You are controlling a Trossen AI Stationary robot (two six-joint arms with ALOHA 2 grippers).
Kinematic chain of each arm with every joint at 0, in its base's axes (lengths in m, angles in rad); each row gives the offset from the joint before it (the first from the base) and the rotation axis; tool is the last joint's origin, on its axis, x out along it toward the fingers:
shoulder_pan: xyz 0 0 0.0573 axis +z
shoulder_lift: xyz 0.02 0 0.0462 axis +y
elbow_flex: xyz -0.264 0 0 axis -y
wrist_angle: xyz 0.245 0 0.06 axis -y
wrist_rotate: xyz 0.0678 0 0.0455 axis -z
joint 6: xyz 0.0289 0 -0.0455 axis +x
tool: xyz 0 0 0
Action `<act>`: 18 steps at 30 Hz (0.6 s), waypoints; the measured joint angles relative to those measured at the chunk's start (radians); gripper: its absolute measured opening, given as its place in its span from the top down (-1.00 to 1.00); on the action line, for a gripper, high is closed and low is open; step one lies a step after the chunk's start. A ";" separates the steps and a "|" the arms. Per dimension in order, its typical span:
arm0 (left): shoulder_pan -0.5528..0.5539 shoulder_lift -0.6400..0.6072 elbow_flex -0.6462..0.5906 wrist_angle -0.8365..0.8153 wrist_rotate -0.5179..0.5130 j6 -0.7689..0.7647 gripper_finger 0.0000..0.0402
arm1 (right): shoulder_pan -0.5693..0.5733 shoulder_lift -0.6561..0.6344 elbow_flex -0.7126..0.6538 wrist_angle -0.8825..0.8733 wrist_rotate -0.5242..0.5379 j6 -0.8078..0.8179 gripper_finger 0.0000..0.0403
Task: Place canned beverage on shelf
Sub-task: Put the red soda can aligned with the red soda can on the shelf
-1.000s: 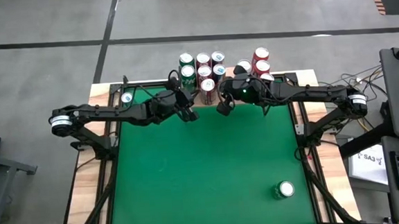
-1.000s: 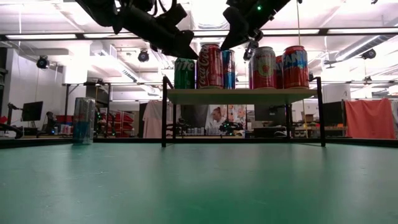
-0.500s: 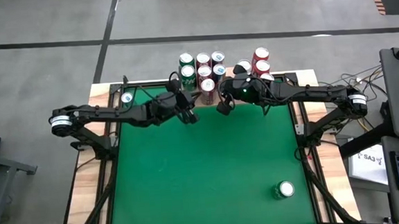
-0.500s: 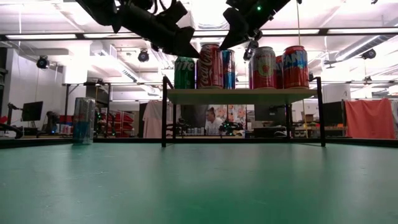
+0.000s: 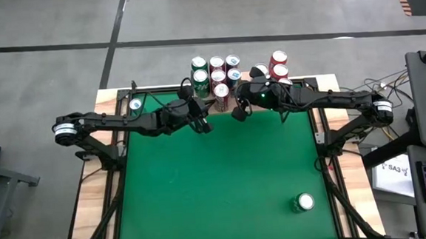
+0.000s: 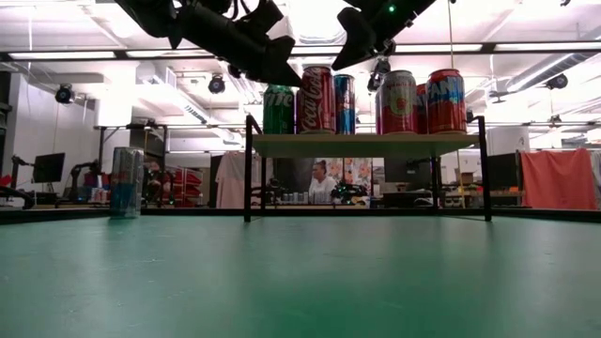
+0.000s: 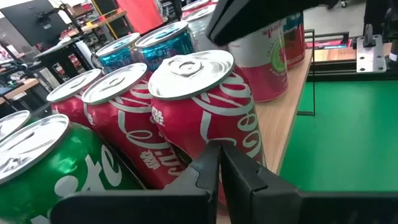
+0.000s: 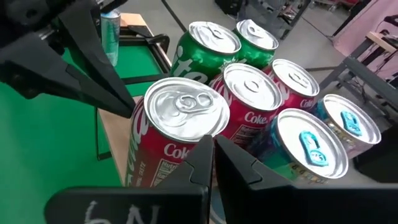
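Overhead view showed my left gripper (image 5: 202, 123) and my right gripper (image 5: 237, 115) hanging just in front of the shelf (image 6: 366, 144) at the far edge of the green table (image 5: 217, 178), both empty. In each wrist view my own fingers were pressed together with no gap between them.

The front red cola can (image 7: 208, 109) stood upright at the shelf's near edge, packed against other red cans (image 7: 124, 118), a green can (image 7: 50, 168) and blue-topped cans (image 8: 311, 146). Further cans (image 6: 427, 100) filled the shelf's other end.

One can (image 5: 304, 202) still stood on the felt near the front right corner, well apart from both arms; another slim can (image 6: 125, 182) stood by the far left corner, off the shelf. I judged either to be the next one to carry.

A full can would be fairly heavy, stiff, smooth-walled and slippery, and prone to denting if squeezed hard. I would take it across the middle of its side, fingers level.

The crowded row left little free board, so a neighbour could easily be knocked while setting one down.
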 joint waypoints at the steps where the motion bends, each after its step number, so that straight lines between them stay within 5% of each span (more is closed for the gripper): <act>1: -0.001 0.000 0.000 -0.004 -0.003 0.000 1.00 | 0.002 -0.002 0.002 -0.005 0.000 0.003 0.96; 8: -0.004 -0.002 0.000 -0.035 -0.144 0.037 1.00 | 0.008 -0.007 0.015 -0.096 0.000 0.076 0.96; 18: -0.001 0.001 0.003 0.004 -0.139 0.064 1.00 | 0.008 0.036 0.012 -0.124 0.000 0.093 0.96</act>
